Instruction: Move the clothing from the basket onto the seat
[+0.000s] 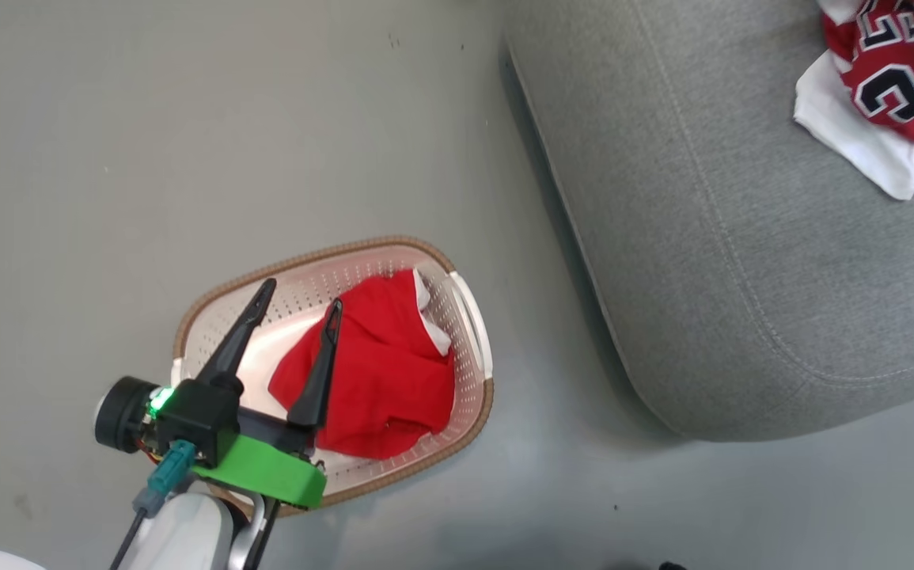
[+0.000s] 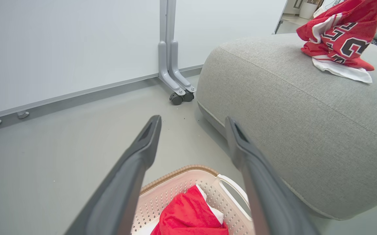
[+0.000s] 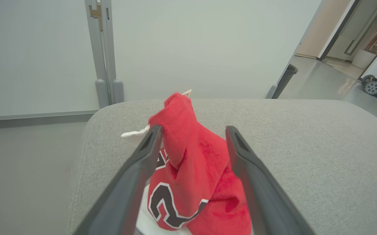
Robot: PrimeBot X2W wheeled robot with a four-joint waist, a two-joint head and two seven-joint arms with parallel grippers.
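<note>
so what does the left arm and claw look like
The left claw has two long, dark, tapering fingers on a black body with a small green light, a bright green bracket, a teal plug with a dark cable, and a pale forearm.

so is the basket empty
No, a red garment lies inside the basket, beneath the open left gripper.

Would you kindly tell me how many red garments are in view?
2: a plain garment in the basket and a printed garment on the seat. Others might be hidden underneath.
</note>
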